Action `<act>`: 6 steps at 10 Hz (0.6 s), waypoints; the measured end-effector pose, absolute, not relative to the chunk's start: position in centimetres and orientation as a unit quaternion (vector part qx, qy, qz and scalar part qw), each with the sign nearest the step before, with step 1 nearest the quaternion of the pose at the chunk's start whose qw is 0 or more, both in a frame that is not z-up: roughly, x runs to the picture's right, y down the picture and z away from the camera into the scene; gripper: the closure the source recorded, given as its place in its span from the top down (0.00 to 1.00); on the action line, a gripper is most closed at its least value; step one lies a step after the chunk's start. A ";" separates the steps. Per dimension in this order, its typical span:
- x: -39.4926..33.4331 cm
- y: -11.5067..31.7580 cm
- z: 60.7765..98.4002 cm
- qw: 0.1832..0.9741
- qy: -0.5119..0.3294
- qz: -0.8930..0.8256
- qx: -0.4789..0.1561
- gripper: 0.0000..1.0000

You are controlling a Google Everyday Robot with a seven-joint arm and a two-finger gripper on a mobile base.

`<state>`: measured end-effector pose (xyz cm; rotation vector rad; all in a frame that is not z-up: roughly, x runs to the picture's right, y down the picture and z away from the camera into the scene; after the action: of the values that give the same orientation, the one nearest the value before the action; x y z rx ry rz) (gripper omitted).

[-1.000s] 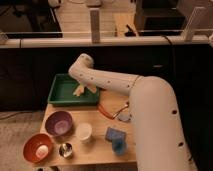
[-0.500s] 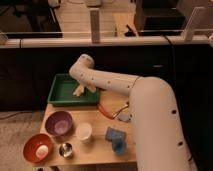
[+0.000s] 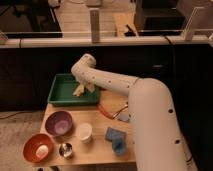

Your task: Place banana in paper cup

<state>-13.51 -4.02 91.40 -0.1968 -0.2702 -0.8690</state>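
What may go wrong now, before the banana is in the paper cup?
The hand is over the green tray, far from the paper cup; the banana may slip on the way. The cup is small and stands beside the purple bowl, so the banana might land there or tip the cup.

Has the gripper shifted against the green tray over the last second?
Yes. The gripper hangs over the right part of the green tray, slightly further right against the tray's rim than in both earlier pictures.
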 end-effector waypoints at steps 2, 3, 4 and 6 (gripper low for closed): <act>-14.1 -4.0 91.8 0.892 -0.139 -0.420 -0.096 0.80; -14.2 -4.0 92.0 0.891 -0.141 -0.421 -0.096 0.80; -14.2 -4.0 92.2 0.890 -0.142 -0.423 -0.095 0.80; -14.5 -4.0 92.6 0.887 -0.146 -0.427 -0.093 0.80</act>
<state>-14.50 -4.05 92.55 -0.1943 -0.3037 -0.8885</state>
